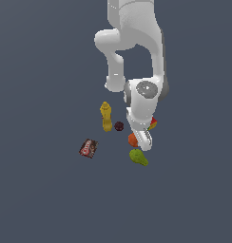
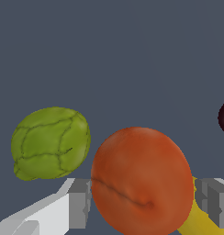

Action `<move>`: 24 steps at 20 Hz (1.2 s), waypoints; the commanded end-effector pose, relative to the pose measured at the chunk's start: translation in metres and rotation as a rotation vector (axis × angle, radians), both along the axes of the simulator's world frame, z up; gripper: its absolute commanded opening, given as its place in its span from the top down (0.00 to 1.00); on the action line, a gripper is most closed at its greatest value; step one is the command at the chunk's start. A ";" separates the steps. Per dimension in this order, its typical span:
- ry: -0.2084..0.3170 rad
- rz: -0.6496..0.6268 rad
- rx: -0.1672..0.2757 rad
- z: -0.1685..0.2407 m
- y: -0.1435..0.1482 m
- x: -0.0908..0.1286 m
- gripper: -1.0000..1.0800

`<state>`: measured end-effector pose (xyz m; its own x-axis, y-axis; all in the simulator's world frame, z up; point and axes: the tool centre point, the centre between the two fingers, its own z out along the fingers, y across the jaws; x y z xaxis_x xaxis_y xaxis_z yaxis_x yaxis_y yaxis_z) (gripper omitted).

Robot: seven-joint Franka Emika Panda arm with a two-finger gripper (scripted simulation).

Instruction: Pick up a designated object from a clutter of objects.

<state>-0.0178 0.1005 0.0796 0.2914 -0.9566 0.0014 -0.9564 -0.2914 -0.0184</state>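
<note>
Grasp step: gripper (image 2: 143, 202) straddles the orange ball (image 2: 142, 181).
Fingers (image 2: 79, 204) flank it at lower centre of the wrist view, jaws apart, beside the green pear (image 2: 50, 143); closing appears next.

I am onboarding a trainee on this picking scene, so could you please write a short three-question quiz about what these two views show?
1. True or false: the small round orange ball sits between the gripper fingers in the wrist view.
2. Which lies nearest the orange ball in the exterior view? A) the flat dark red-brown packet B) the green pear-shaped fruit C) the yellow bottle
3. Fill in: the small dark maroon ball lies beside the yellow ____.

Key: 1 true; 2 B; 3 bottle.
</note>
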 end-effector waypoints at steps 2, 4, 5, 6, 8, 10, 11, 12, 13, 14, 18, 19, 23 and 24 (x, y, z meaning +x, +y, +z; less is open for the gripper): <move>-0.002 0.000 0.000 0.019 -0.001 -0.003 1.00; 0.000 0.000 0.000 0.032 -0.003 -0.006 1.00; 0.000 0.000 0.000 0.039 -0.003 -0.008 1.00; 0.001 0.000 0.000 0.047 -0.004 -0.009 1.00; 0.002 0.000 0.000 0.064 -0.006 -0.013 1.00; 0.003 -0.001 -0.001 0.083 -0.007 -0.017 1.00; 0.004 -0.001 -0.001 0.093 -0.008 -0.019 1.00; 0.005 -0.001 -0.001 0.103 -0.009 -0.021 1.00; 0.006 -0.001 -0.001 0.113 -0.010 -0.023 1.00; 0.006 -0.001 -0.001 0.124 -0.011 -0.025 1.00; 0.009 -0.001 -0.002 0.165 -0.014 -0.033 1.00; 0.010 -0.001 -0.002 0.175 -0.015 -0.035 1.00; 0.013 -0.002 -0.002 0.211 -0.018 -0.041 1.00; 0.013 -0.002 -0.003 0.219 -0.019 -0.042 1.00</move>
